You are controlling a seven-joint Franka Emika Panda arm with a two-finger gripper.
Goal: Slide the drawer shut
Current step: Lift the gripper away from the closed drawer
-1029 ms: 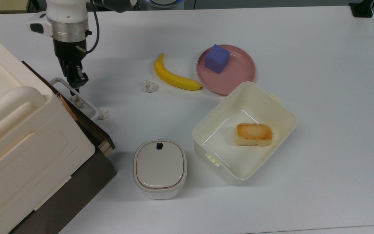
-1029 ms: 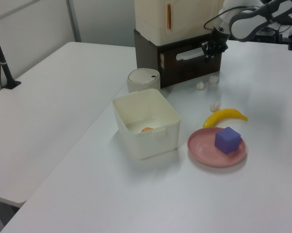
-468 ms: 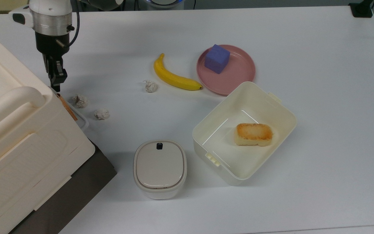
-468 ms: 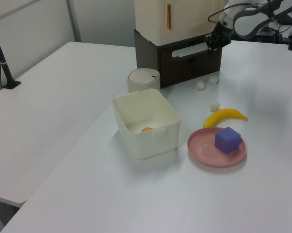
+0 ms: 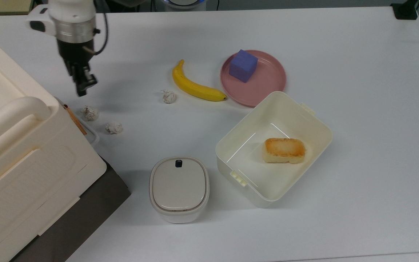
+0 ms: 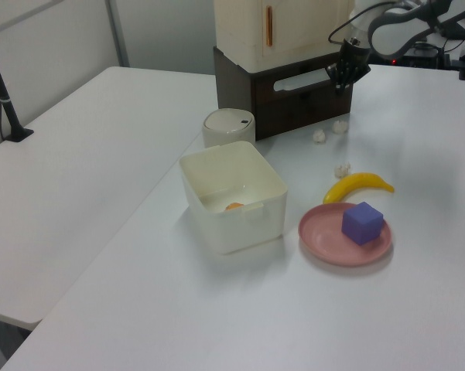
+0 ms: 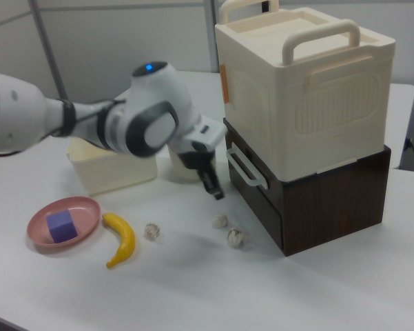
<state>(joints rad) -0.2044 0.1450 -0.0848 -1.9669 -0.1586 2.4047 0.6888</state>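
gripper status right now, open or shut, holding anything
Gripper: shut, holding nothing, hanging above the table just clear of the drawer handle.

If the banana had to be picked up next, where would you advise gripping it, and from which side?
Grip the banana across its thick middle, coming straight down from above. It lies flat on the table, curved, with bare table on both long sides. The plate sits close beyond its lower tip, so the middle likely leaves the fingers most room.
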